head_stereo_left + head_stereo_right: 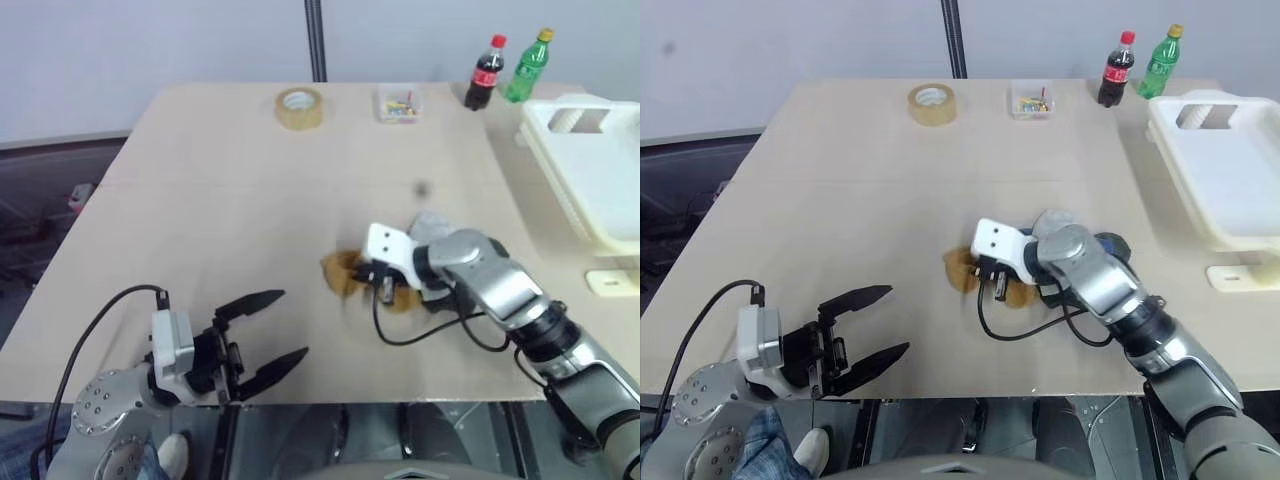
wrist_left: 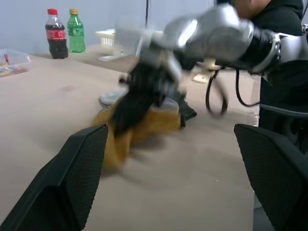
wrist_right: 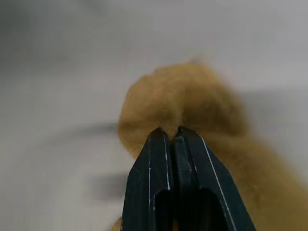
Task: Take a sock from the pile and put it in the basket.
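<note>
Your right tool [image 3: 172, 131] is clamped on the mustard-tan sock [image 3: 192, 103], its two black fingers pressed together with a fold of the fabric bunched just past the tips. The sock lies near the middle of the bench [image 1: 220, 180], at the left edge of the pile [image 1: 1065, 250], where pale grey, blue and dark green socks sit half hidden under your right arm. Your left tool [image 1: 268, 330] hangs at the near left edge of the bench, fingers spread wide and holding nothing. The basket [image 1: 600, 170] stands at the far right, well apart from the pile. Expect the sock to be light and limp: it should weigh almost nothing, but it will likely droop and swing below the pinch, and a second tan sock or a neighbour could cling and ride along. A thin pinch of knit can also slip out, so a hold on a doubled fold or the cuff looks safer than a single layer. Judging from this, lift high enough that the dangling end clears the rim of the basket before you let go.
</note>
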